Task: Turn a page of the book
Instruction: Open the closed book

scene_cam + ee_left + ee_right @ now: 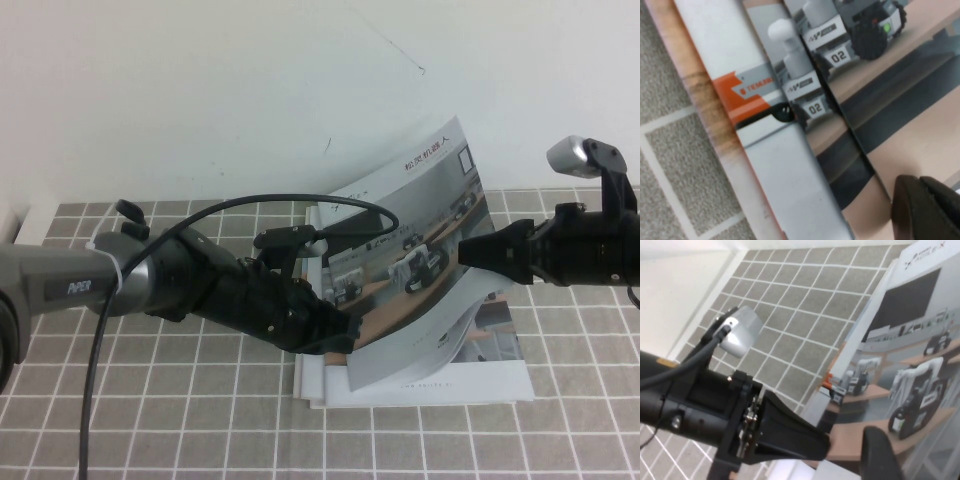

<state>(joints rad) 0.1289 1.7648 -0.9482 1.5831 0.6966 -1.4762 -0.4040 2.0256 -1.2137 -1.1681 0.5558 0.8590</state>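
Tiled table (150,420); "02" on page (840,55)

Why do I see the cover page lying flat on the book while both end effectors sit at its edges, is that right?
Not quite. In the high view the page is lifted, standing tilted above the book, not flat. The rest holds: the left end effector is at its lower left edge and the right end effector at its right edge.
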